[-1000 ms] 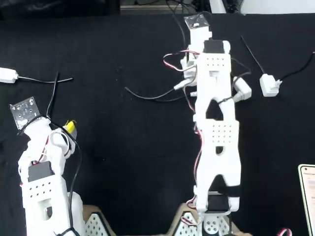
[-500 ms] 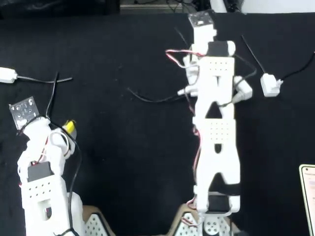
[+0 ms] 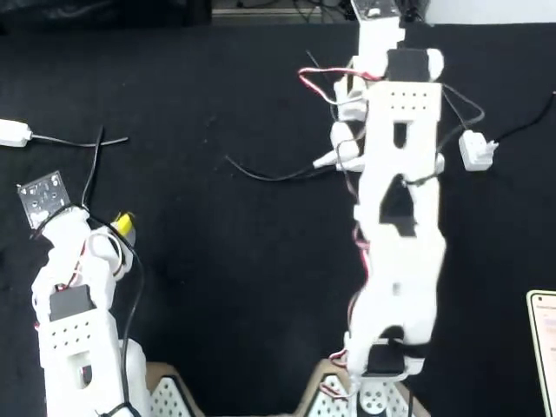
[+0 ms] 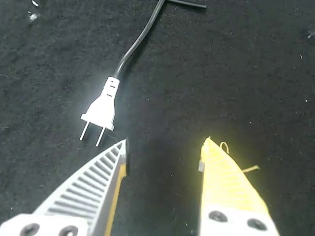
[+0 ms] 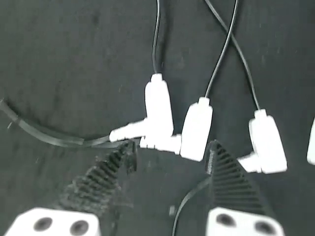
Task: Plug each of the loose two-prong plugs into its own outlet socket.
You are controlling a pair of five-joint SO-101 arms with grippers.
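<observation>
Black cloth is covering the surface (image 3: 217, 261) under two arms (image 3: 395, 174). One two-prong plug (image 4: 101, 110) is lying just ahead of the left claw (image 4: 165, 141), which is hanging open. The right claw (image 5: 171, 145) is gaping over three corded white connectors (image 5: 197, 129); a fourth is being cut off at the edge.

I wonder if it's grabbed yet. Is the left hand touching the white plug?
Apart. The left wrist view shows black table between the white plug and the open left hand.

Loose plug (image 4: 100, 111) just before left gripper (image 4: 165, 142), outlet sockets (image 5: 197, 129) before right gripper (image 5: 171, 146)
</observation>
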